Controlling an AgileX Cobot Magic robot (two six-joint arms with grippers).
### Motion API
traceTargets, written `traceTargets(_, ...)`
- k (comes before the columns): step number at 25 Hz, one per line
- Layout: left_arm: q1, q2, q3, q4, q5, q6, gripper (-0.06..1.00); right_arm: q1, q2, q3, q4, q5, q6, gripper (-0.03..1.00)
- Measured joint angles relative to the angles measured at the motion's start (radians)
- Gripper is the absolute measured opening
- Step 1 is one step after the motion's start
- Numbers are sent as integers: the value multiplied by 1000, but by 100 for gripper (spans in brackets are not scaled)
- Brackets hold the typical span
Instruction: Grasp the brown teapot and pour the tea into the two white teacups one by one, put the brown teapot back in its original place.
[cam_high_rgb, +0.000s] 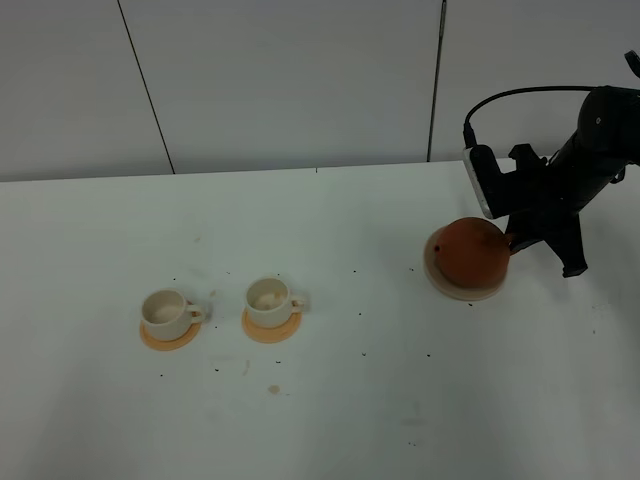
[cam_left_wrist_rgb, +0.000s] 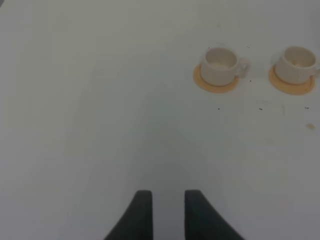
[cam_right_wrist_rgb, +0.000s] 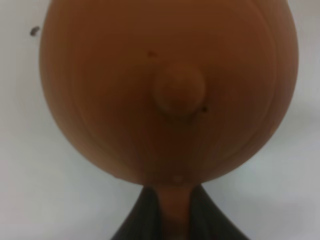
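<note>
Right gripper (cam_right_wrist_rgb: 176, 212): the two dark fingers (cam_right_wrist_rgb: 145, 217) are clamped on the loop handle (cam_right_wrist_rgb: 175, 202) of the brown teapot (cam_right_wrist_rgb: 170, 85), one finger on each side of it. In the right wrist view the teapot body fills most of the picture. The domed lid faces the camera, with its round knob (cam_right_wrist_rgb: 179, 92) near the middle.

In the exterior high view the right gripper (cam_high_rgb: 515, 238) meets the right side of the brown teapot (cam_high_rgb: 472, 252) in the right half of the frame, at mid height. The teapot rests on the beige disc (cam_high_rgb: 445, 285), whose pale rim shows along the pot's left and lower edge. The black arm runs from the pot to the upper right corner of the frame. It carries a white camera housing (cam_high_rgb: 481, 180) and a black cable (cam_high_rgb: 510, 97).

Left gripper (cam_left_wrist_rgb: 167, 212): the fingers (cam_left_wrist_rgb: 141, 215) stand apart and hold nothing, with only bare table between them. This gripper is outside the exterior high view.

The left teacup (cam_high_rgb: 167, 312) and the right teacup (cam_high_rgb: 270, 300) stand side by side in the lower left of the exterior frame, well apart from the teapot. Each sits on an orange coaster (cam_high_rgb: 170, 339) (cam_high_rgb: 271, 329) with its handle pointing right. Both cup interiors look pale. The left wrist view also shows both cups (cam_left_wrist_rgb: 220, 65) (cam_left_wrist_rgb: 297, 64).

The white table (cam_high_rgb: 330, 420) carries scattered dark specks and a faint brownish spot (cam_high_rgb: 273, 389) below the right teacup.
</note>
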Motion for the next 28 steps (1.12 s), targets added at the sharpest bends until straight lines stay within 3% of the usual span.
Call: traceTargets(28, 0, 0, 0, 0, 0, 0, 23, 16, -38, 1, -6, 38, 42, 9)
